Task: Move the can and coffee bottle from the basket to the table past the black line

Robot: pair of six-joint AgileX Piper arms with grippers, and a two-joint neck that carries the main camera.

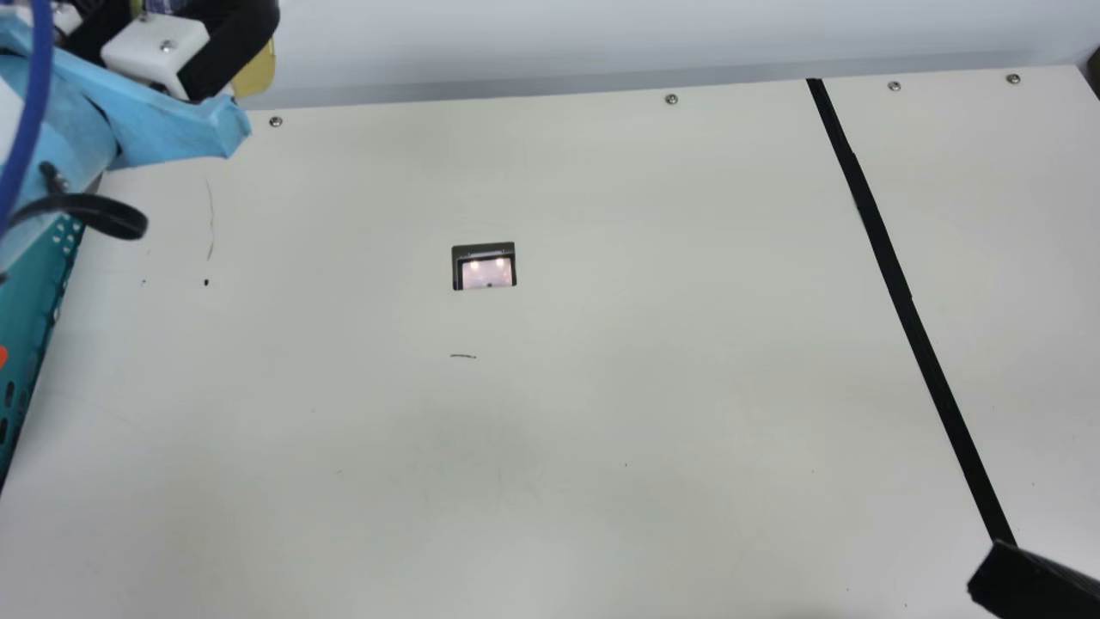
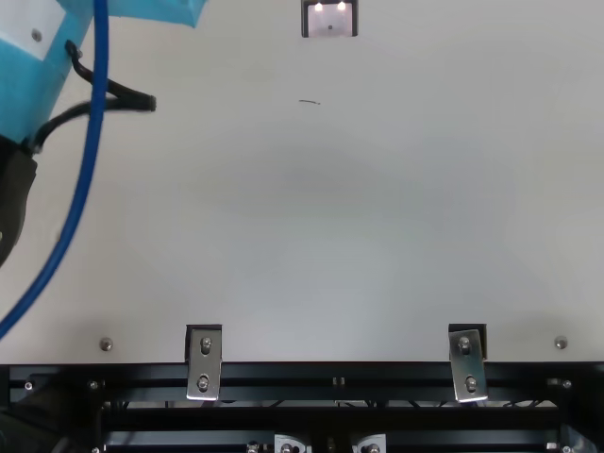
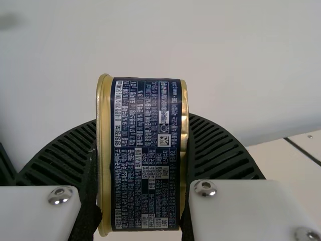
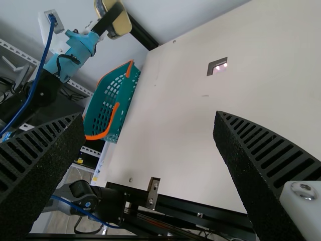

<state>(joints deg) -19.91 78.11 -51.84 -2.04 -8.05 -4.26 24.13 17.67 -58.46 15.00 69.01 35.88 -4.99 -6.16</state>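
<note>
Can [image 3: 145, 155] was up off the table [image 1: 559, 387], clamped by its ends in the left gripper [image 3: 141, 145], above the basket [image 4: 125, 95] side and well short of the black line [image 1: 894, 266]. Right gripper [image 4: 149, 120] stood spread, nothing in it. Risks, my read: early release would have left it short; letting go on its curved side could have started a roll; a fast swing could have worked it loose.

Open table [image 1: 550, 413] lies between basket [image 1: 26, 318] and black line [image 1: 911, 318], whose near end right fingers [image 1: 1031, 585] overlap.
</note>
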